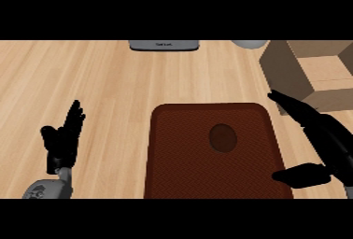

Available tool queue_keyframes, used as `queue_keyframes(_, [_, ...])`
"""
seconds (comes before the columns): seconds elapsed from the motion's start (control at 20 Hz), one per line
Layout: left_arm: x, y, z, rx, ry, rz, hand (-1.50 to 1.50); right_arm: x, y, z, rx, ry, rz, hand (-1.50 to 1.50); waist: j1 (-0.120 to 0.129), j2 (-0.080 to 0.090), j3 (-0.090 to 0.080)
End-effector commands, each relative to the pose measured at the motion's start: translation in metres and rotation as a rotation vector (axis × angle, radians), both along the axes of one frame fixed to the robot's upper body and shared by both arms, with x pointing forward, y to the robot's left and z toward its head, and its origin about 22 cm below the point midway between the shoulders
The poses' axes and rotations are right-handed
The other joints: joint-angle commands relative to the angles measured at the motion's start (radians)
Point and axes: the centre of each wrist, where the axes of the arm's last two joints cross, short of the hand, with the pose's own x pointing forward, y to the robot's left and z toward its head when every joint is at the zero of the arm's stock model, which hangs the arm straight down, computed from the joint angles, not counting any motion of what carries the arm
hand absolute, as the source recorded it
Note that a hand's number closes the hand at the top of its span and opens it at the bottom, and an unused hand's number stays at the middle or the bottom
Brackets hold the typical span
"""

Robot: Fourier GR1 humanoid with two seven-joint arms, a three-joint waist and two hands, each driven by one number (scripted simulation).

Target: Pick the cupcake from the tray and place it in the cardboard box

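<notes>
Your right hand (318, 140) hangs beside the dark-brown rectangular tray (179, 177), fingers straight and spread from the thumb, holding nothing. Bring it left over the small brown oval cupcake (222, 137) mid-tray — then curl round it before heading for the open cardboard box (324, 70). The left hand (63, 137) rests open, fingers up.

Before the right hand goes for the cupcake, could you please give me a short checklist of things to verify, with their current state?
1. Cupcake on the tray, uncovered: ok.
2. Right hand open, fingers straight, holding nothing: ok.
3. Right hand over the cupcake: not ok; it is at the tray's right edge.
4. Cardboard box open at the top: ok.
5. Left hand resting open, left of the tray: ok.
6. Box interior free of other items: cannot tell.
</notes>
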Motion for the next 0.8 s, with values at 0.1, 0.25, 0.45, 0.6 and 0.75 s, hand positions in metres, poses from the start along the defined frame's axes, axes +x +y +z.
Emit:
queue_keyframes(0.1, [0.004, 0.004, 0.001, 0.01, -0.005, 0.003, 0.0, -0.006, 0.042, 0.005, -0.112, 0.116, 0.008, -1.5, 0.001, 0.001, 0.001])
queue_keyframes(0.25, [0.009, -0.007, -0.002, 0.01, -0.007, -0.003, 0.0, 0.01, 0.055, -0.006, -0.185, 0.173, -0.015, -1.5, 0.003, 0.003, 0.001])
queue_keyframes(0.45, [0.0, -0.023, 0.009, 0.013, -0.013, 0.011, 0.0, 0.006, 0.078, -0.003, -0.24, 0.252, -0.04, -1.5, 0.004, 0.0, 0.001])
queue_keyframes(0.6, [-0.006, 0.014, -0.012, 0.002, -0.003, 0.008, 0.0, 0.025, 0.082, -0.001, -0.235, 0.282, -0.062, -1.5, 0.002, 0.002, 0.001])
queue_keyframes(0.75, [-0.009, -0.004, -0.009, -0.01, 0.003, 0.013, 0.0, 0.002, 0.091, 0.012, -0.214, 0.285, -0.036, -1.5, -0.002, 0.0, 0.001])
